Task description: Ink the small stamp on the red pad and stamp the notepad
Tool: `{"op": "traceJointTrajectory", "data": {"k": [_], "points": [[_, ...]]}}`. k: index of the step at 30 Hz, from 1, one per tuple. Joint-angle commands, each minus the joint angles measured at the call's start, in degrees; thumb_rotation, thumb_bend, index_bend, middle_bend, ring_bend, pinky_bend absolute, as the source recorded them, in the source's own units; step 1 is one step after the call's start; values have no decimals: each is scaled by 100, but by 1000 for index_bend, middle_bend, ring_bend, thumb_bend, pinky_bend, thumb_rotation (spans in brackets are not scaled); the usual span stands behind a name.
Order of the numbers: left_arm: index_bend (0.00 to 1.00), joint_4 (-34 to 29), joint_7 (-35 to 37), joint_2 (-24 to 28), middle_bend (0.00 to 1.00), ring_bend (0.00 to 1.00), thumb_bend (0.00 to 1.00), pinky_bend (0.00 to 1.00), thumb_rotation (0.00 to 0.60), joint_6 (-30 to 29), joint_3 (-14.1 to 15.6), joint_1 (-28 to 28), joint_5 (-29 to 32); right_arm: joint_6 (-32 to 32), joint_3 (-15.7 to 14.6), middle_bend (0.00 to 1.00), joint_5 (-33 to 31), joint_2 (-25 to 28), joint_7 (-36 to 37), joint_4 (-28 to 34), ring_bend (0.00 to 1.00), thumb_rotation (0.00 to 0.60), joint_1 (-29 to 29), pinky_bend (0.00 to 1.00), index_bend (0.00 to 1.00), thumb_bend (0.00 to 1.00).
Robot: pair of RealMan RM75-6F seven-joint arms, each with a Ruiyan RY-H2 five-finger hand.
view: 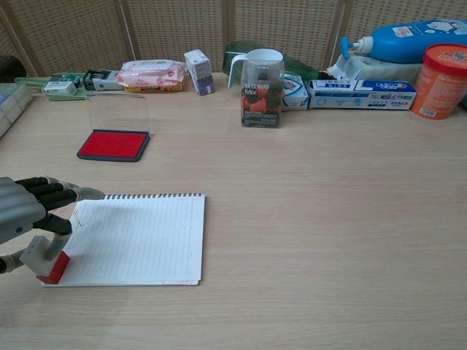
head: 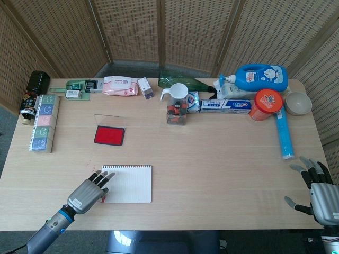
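Though hidden overhead, stamp (view: 48, 261) beneath left hand (view: 22, 211).

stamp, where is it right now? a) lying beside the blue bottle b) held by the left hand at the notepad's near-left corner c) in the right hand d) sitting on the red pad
b: the chest view shows the left hand gripping the stamp, its red base down on the near-left corner of the notepad, apart from the red pad.
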State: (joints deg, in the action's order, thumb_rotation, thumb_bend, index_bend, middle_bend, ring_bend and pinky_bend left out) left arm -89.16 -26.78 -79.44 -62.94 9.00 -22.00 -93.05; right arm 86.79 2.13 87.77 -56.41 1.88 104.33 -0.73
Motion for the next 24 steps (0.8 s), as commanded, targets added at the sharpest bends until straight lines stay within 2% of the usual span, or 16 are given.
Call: {"op": "traceJointTrajectory", "data": {"k": [1,15,24], "points": [[695,30,8,-22,0,93,420,112,600,15,-5,2,8,-5,0,99,-2,2,2,0,37,600,-2,5,209,69],[696,103,32,-73,0,93,420,111,600,53,-19,11,23,-6,-3,99,2,-1,-5,1,37,600,-3,5,209,69],[696,-234,163,189,0,94,420,111,600,-241,-162,18,-54,-23,-2,99,-10,-2,-4,-1,37,600,-9,5,209,70]]}}
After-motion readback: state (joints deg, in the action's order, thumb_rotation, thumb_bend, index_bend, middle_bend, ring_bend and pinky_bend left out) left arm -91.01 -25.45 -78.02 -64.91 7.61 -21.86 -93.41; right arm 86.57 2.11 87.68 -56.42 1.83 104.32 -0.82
